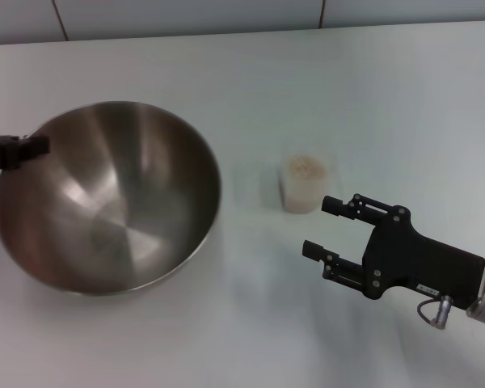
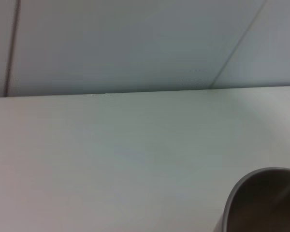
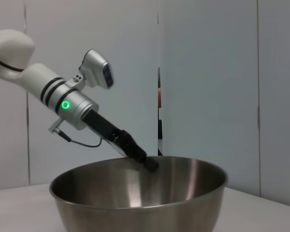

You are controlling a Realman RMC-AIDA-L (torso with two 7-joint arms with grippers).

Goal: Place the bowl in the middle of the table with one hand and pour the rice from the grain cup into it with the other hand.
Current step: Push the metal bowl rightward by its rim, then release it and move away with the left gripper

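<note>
Risk: right black two-fingered gripper (image 1: 319,228), jaws wide, could topple small clear rice-filled grain cup (image 1: 304,184) at its eleven o'clock; left gripper (image 1: 28,148) clamps large steel bowl (image 1: 105,198) rim.

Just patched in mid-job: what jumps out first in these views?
The big steel bowl dominates the left of the table, with the left claw at its far-left rim. To its right stands the small grain cup, filled with rice. The right claw hovers open just in front of the cup, not touching.
</note>
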